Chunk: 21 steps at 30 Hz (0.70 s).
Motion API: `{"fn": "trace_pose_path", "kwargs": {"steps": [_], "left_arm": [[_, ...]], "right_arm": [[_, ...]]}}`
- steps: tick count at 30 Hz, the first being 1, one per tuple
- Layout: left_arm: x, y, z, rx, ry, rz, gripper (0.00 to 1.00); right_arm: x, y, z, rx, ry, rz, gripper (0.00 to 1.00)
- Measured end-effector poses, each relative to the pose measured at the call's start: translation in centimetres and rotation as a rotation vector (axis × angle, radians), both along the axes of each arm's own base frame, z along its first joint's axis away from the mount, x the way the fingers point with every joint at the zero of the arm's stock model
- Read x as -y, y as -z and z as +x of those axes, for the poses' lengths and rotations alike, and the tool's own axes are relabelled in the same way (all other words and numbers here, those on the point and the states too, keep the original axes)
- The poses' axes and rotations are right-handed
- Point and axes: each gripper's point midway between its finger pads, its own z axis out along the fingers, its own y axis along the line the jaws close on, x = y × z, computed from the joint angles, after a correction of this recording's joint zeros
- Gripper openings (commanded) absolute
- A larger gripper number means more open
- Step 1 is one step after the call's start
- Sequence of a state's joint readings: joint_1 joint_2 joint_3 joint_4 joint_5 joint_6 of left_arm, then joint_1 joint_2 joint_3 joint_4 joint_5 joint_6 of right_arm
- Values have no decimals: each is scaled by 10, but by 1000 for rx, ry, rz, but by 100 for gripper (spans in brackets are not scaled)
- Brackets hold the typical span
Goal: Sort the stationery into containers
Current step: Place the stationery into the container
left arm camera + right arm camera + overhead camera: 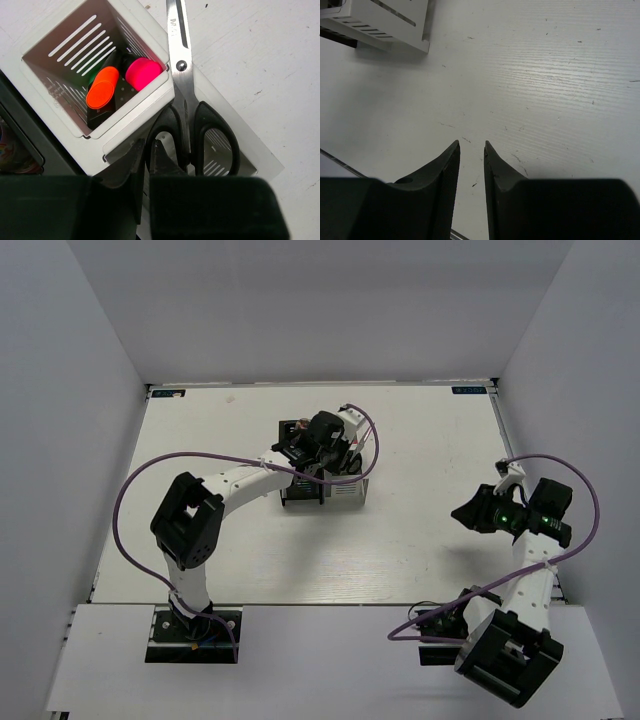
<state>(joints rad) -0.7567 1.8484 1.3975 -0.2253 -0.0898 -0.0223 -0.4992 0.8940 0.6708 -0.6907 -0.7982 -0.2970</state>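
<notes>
Two arms, top view: the left arm (230,485) reaches across the bench (200,430) to the boxes in the middle. The right arm (530,570) is far off on the right side.
Boxes, top view: the white box (345,492) sits just beside the black box (298,492). The left jaws hang right over them.
Markers, left wrist view: the orange-ended marker (102,89) and the pink-ended marker (143,73) stand side by side in one square of the white box (140,112). A bit of green (93,76) peeks out behind the orange one.
Scissors, left wrist view: the scissors (186,100) have their black handles down in the next square of the white box. The steel blades stick out past its rim.
Left jaws: almost closed, with only a thin slit and one scissor handle seen in it. They most likely grip that handle.
Right jaws, right wrist view: open a little, holding nothing, over the bench (545,75).
White box, right wrist view: one corner (380,25) shows far up on the left.
</notes>
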Motion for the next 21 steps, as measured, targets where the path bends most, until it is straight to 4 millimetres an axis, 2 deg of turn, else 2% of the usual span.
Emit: {"fn": "trace_pose_path", "kwargs": {"steps": [3, 6, 17, 21], "left_arm": [[0, 0, 0, -1, 0, 1, 4], [0, 0, 0, -2, 1, 1, 0], [-3, -2, -3, 3, 7, 2, 0], [-2, -10, -5, 11, 14, -11, 0]], "right_arm": [[0, 0, -1, -3, 0, 9, 30], [-1, 0, -2, -5, -2, 18, 30], [-1, -2, -2, 8, -8, 25, 30], [-1, -2, -2, 12, -10, 25, 31]]}}
